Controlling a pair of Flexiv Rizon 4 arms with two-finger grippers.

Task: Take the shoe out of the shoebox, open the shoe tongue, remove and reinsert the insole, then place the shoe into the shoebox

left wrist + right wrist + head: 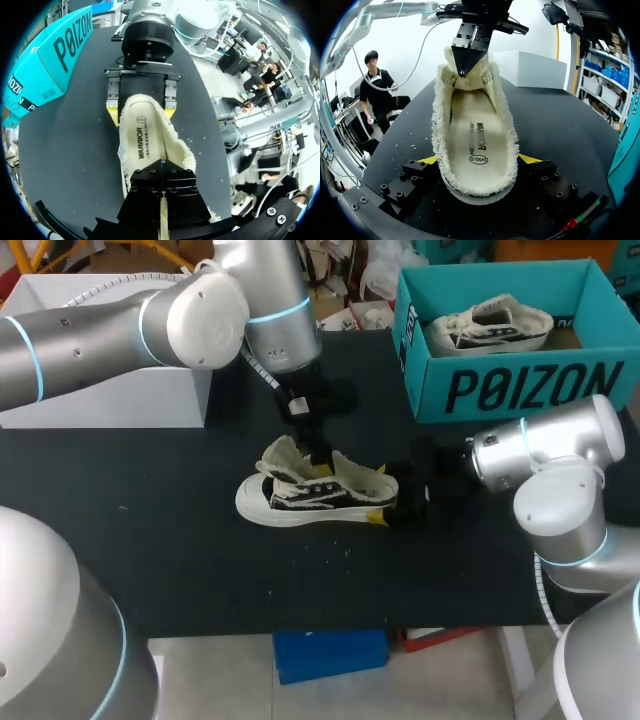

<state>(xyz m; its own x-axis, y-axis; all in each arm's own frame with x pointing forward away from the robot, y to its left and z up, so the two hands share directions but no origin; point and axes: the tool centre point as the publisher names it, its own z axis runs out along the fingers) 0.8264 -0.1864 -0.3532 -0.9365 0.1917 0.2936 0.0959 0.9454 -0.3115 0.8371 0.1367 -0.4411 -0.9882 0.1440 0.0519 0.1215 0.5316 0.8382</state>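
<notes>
A white and black sneaker (315,495) lies on its sole on the black table, toe towards my left arm. Its cream insole (475,135) sits inside, partly in view. My right gripper (479,160) clasps the heel, one yellow fingertip (112,112) pressed on each side. From above, my left gripper (318,455) comes down at the shoe's throat, shut on the tongue (462,62), which stands lifted. In the left wrist view its closed black fingers (162,200) pinch a thin cream edge. The teal shoebox (500,390) stands at the back right with a second sneaker (490,325) inside.
A white box (100,390) stands at the back left of the table (150,540). Bare black tabletop stretches in front of the shoe and to its left. My right arm's wrist (560,490) sits close in front of the shoebox.
</notes>
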